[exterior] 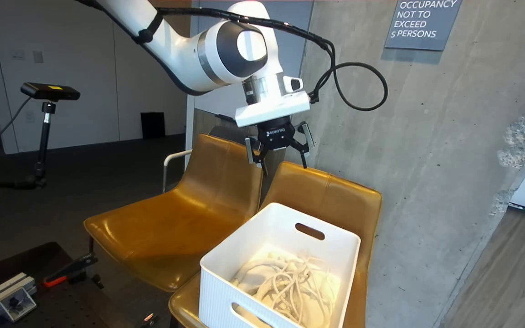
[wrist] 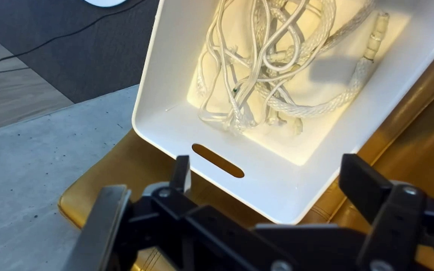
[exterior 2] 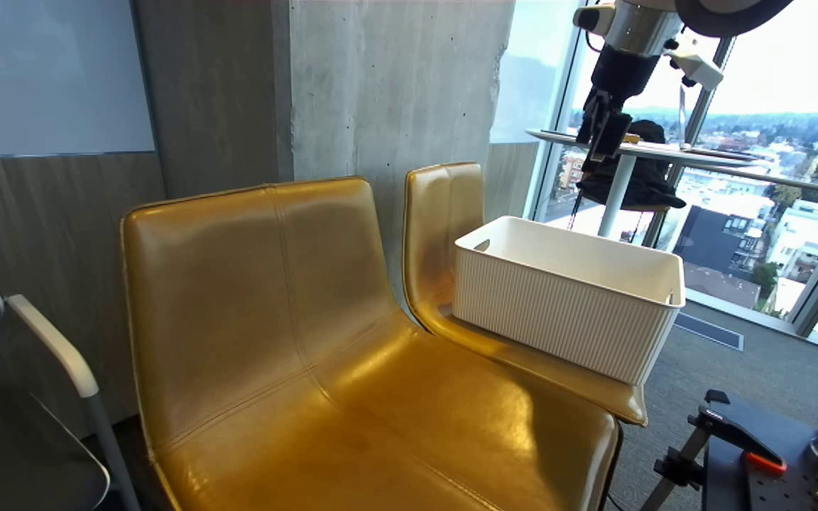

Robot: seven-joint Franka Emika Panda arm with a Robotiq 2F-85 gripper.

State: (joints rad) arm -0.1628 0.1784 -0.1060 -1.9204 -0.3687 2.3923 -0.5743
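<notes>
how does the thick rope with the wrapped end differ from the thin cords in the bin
The thick rope is plainly wider than the thin cords. The thick rope shows a coarse braid; the thin cords look smoother. The thick rope bends in a broad curve, while the thin cords loop over one another in a tangle. Both are off-white and lie in the bin.

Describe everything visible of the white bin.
The white bin is rectangular, open-topped, plastic-looking, with finely ribbed outer walls, smooth inner ones, rounded corners and an oval handle slot in each short end. It rests upright on a tan chair. Tangled whitish ropes lie inside. The open gripper hangs higher, not touching it.
</notes>
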